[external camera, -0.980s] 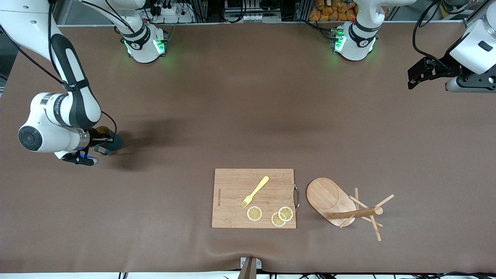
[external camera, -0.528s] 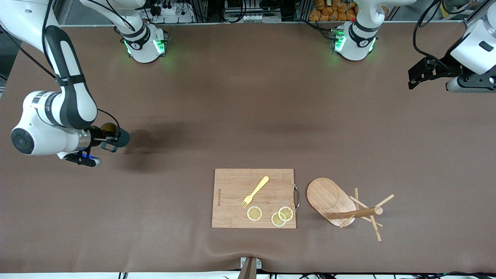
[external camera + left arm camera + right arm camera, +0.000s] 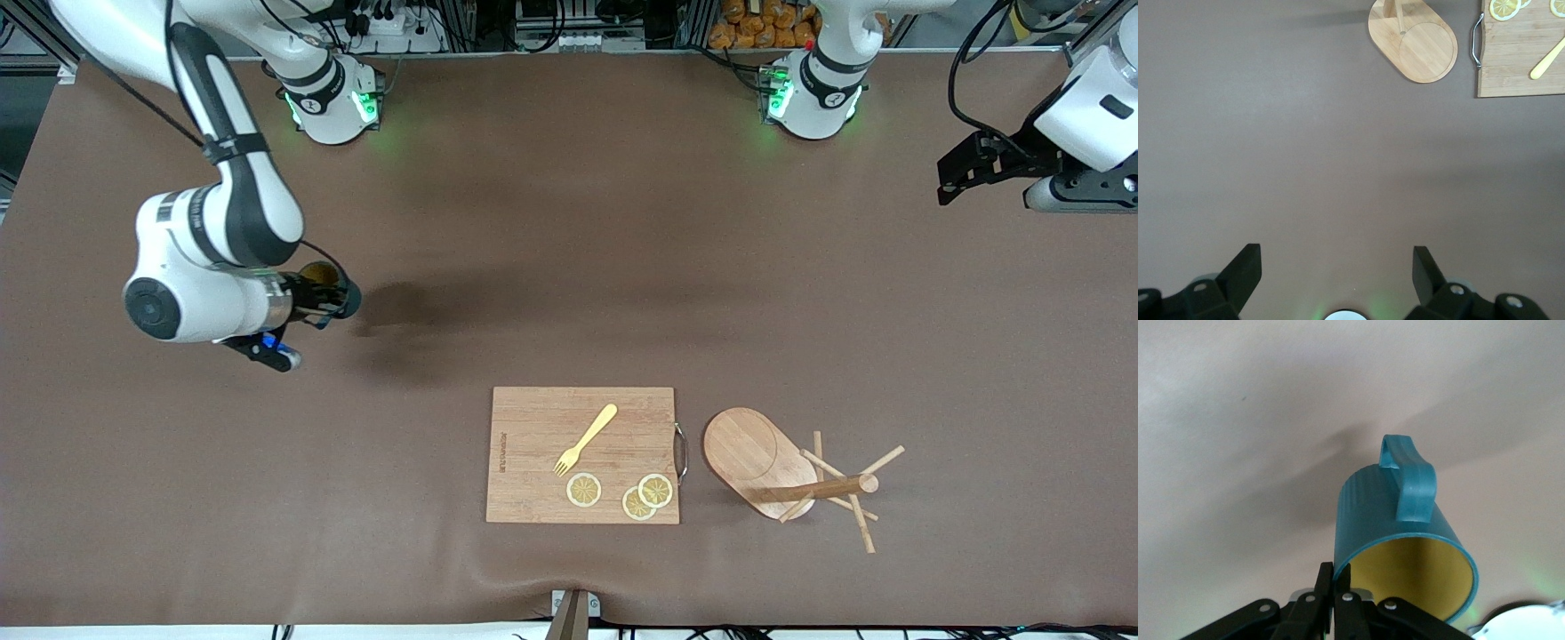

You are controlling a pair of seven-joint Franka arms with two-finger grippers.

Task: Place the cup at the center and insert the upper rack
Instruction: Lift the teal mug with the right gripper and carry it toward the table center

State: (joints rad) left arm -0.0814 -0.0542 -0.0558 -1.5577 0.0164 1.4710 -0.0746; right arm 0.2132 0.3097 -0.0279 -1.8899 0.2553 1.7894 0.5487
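My right gripper [image 3: 327,297] is shut on the rim of the teal ribbed cup [image 3: 340,298] and holds it tilted above the table toward the right arm's end. In the right wrist view the cup [image 3: 1395,533] shows its handle and yellowish inside, one finger inside the rim and one outside [image 3: 1338,579]. The upper rack [image 3: 782,471], a light wooden mug tree, stands upright beside the cutting board, near the front camera. Its oval base shows in the left wrist view [image 3: 1413,40]. My left gripper [image 3: 956,178] is open and empty, held high at the left arm's end of the table, seen open in its wrist view [image 3: 1337,267].
A rectangular wooden cutting board [image 3: 533,427] with a metal handle lies near the front camera at the middle. On it are a yellow fork [image 3: 585,439] and three lemon slices [image 3: 622,494]. The brown mat [image 3: 569,267] covers the table.
My right arm has lifted the cup and carried it toward the table's middle. The left arm has not moved.
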